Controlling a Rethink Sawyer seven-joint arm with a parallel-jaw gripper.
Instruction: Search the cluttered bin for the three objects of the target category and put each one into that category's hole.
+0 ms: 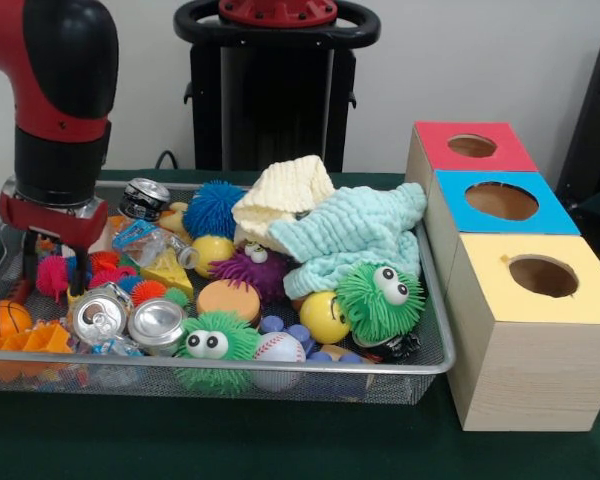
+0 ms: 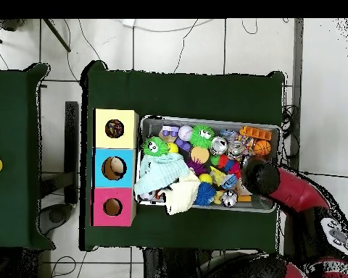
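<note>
We see the end effector (image 1: 50, 262) lowered into the silver wire-mesh bin (image 1: 435, 345) at the end farthest from the three wooden boxes with red, blue and yellow holed tops (image 1: 525, 260); it is wide open and appears to hold nothing. Beside it lie pink spiky rubber balls (image 1: 52, 275), then crushed silver drink cans (image 1: 130, 320) and an orange toy basketball (image 1: 2, 320). All sits on the green table (image 1: 230, 440).

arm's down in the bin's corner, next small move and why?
Probably lower a little onto one toy and close. The gripper stands among the spiky balls at the bin's end farthest from the three boxes, and appears to hold nothing. Which category is wanted isn't visible, so the pick is a guess.
</note>
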